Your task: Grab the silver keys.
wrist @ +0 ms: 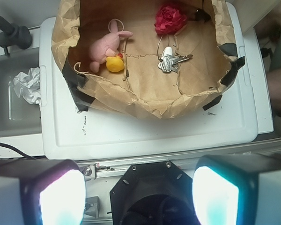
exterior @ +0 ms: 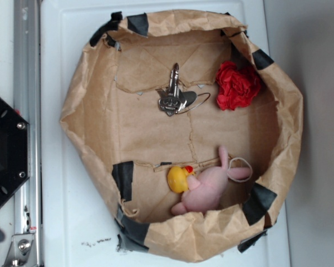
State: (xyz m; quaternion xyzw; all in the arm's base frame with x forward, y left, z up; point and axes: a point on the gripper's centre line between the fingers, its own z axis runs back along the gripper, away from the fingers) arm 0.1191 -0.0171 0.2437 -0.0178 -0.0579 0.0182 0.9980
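The silver keys (exterior: 174, 95) lie on the floor of a brown paper bin (exterior: 89, 111), near its back wall, with a thin wire loop beside them. In the wrist view the silver keys (wrist: 170, 61) lie far ahead, inside the paper bin (wrist: 145, 105). My gripper (wrist: 139, 197) is open, its two glowing pads wide apart with nothing between them. It hangs over the black robot base (wrist: 152, 197), well short of the bin. The exterior view does not show the gripper.
A red flower (exterior: 237, 84) lies right of the keys. A pink plush bunny (exterior: 209, 186) and a yellow duck (exterior: 178, 179) lie at the bin's near side. The bin stands on a white lid (wrist: 145, 133). Crumpled white paper (wrist: 29, 84) lies in a tub at left.
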